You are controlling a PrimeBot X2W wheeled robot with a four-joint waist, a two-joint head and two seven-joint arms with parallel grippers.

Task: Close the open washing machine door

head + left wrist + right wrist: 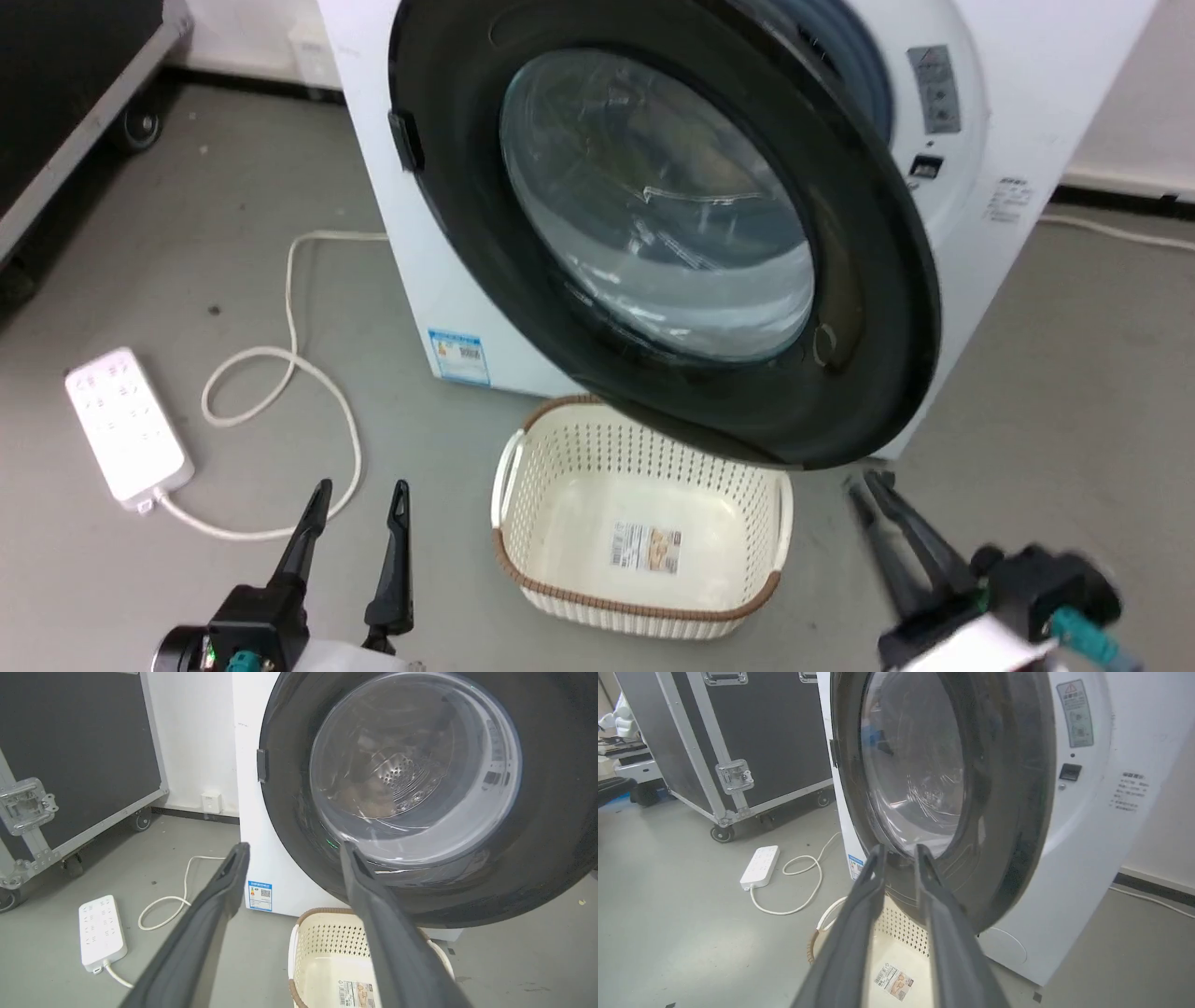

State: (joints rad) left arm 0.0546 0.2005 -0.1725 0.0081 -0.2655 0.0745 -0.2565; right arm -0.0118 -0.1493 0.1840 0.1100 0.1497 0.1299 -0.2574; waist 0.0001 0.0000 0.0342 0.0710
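Note:
The white washing machine (1008, 112) stands ahead with its door (868, 280) swung out toward me, a glossy black ring around a bulging clear glass bowl. The steel drum shows through the glass in the left wrist view of the door (411, 765). My right gripper (866, 482) sits at the lower right, its tips just under the door's bottom rim. In the right wrist view my right gripper (899, 848) points at the door's (920, 765) lower edge, fingers drawn narrow with a small gap and nothing between. My left gripper (362, 487) hangs wide open at the lower left, apart from the door.
A cream perforated basket (635, 609) with a brown rim stands on the floor under the door. A white power strip (126, 425) and its looping cord (289, 308) lie to the left. A black wheeled flight case (752, 742) stands further left.

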